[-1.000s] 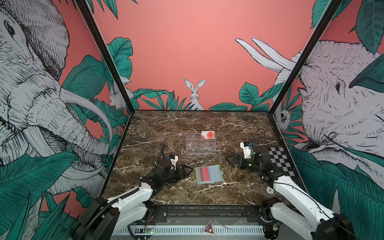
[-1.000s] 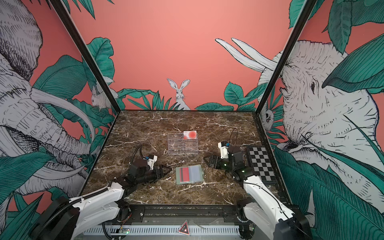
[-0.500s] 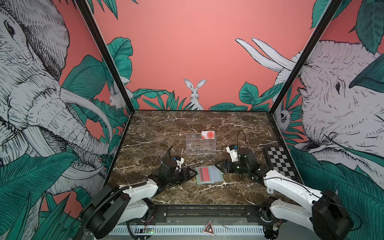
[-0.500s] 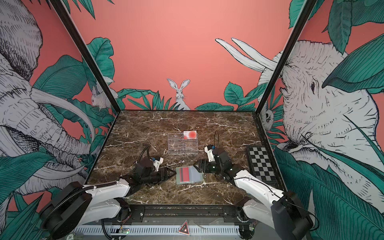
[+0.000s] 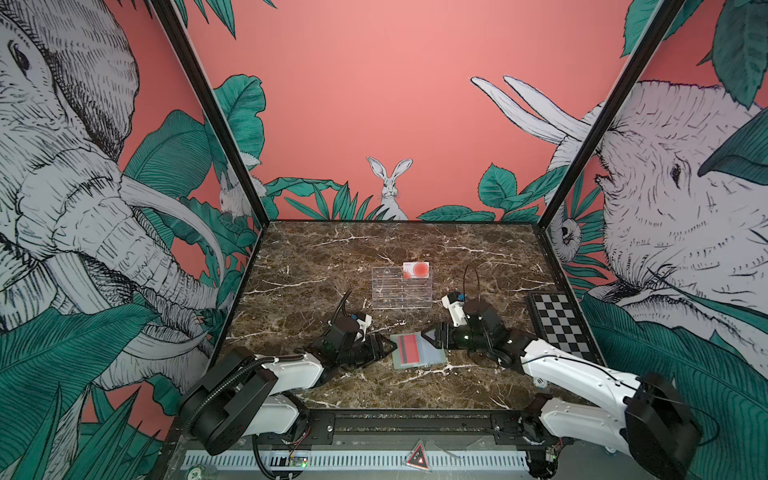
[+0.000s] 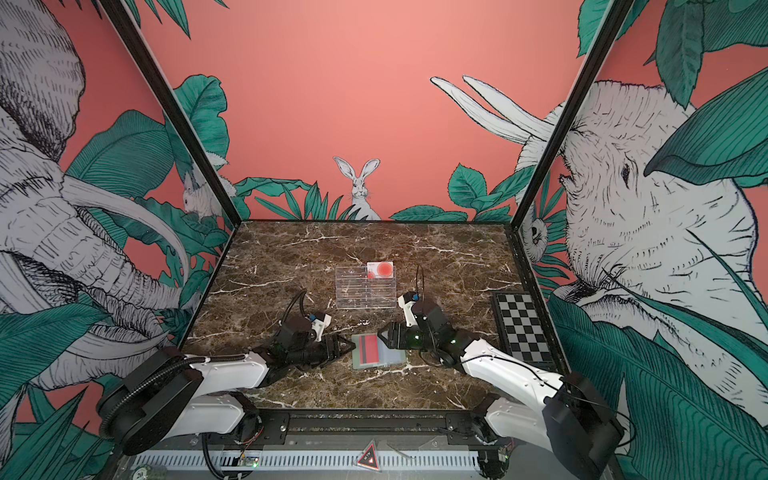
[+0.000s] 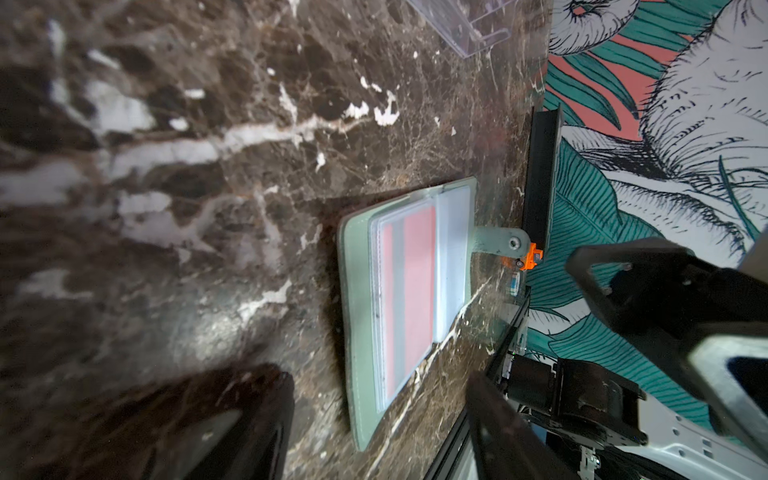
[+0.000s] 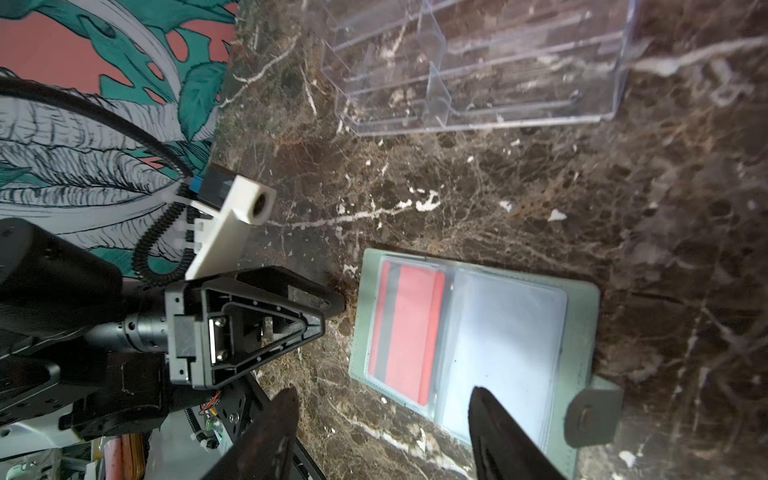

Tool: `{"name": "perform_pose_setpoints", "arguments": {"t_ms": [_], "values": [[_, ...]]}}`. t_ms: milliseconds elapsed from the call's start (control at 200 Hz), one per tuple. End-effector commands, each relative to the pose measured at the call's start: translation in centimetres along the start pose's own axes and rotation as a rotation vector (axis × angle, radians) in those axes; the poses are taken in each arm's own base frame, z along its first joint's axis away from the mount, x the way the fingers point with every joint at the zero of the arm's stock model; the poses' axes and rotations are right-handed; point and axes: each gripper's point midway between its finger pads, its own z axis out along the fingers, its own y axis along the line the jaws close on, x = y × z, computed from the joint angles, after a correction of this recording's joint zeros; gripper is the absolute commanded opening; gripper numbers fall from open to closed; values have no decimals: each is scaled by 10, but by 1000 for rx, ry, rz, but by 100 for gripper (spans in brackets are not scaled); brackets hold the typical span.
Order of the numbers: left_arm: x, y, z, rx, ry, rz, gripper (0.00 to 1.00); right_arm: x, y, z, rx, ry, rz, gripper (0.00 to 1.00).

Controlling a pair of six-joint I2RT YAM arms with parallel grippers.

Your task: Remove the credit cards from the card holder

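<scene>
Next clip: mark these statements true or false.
1. The pale sage-green folding card holder lies open on the marble table. True.
2. A red card with a dark stripe sits in its clear sleeve. True.
3. The clear acrylic tiered stand is empty. False: a white card with red circles stands in its rear tier.
4. The left tool holds a card. False: it is open and empty.
5. The black-and-white checkered board lies between the arms. False: it lies at the table's right edge.

White-shelled arms (image 5: 291, 368), black joints, ribbed black cables (image 5: 249, 363); left tool (image 5: 388, 347) and right tool (image 5: 428, 336) are black, triangular-fingered.
</scene>
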Motion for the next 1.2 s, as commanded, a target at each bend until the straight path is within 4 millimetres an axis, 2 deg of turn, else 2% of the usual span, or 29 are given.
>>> {"name": "perform_pose_setpoints", "arguments": {"t_ms": [0,55,270,735,950,1195], "values": [[-6,-6,2,19,-25,4,64,-12,7,4,10,-45,-5,58],[2,-9,5,24,-1,18,63,-10,4,7,20,-39,-6,54],[2,-10,10,35,9,15,59,3,-20,20,102,-11,9,42],[3,-8,24,43,27,1,48,29,-71,28,277,28,34,29],[3,-7,26,51,30,-3,39,38,-81,32,287,33,67,26],[0,-15,22,67,10,20,24,43,-86,28,295,27,77,24]]}}
